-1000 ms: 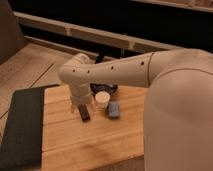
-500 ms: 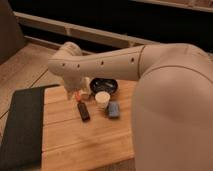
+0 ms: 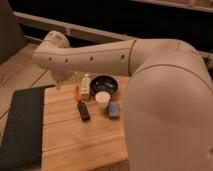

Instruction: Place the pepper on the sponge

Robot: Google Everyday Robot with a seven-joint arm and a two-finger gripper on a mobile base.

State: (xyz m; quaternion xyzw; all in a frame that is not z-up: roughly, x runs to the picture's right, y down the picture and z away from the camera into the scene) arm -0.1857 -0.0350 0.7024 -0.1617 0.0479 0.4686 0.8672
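Observation:
The pepper [image 3: 78, 93] is a slim red-orange piece lying on the wooden table [image 3: 75, 140], just left of a small whitish bottle [image 3: 86, 86]. Further right and nearer to me, the blue-grey sponge [image 3: 114, 110] lies flat beside a white cup [image 3: 102, 100], with nothing on it. My big white arm [image 3: 100, 55] reaches in from the right and bends down at the table's back left corner. There my gripper [image 3: 59, 84] points downward, a short way left of the pepper and apart from it.
A black bowl [image 3: 104, 84] stands behind the cup. A black rectangular bar [image 3: 83, 111] lies in front of the pepper. A large dark grey mat [image 3: 22, 125] covers the table's left side. A dark ledge runs behind the table.
The arm's end has swung left and back, from above the black bar toward the table's back left corner. The pepper, bottle and bar now show uncovered.

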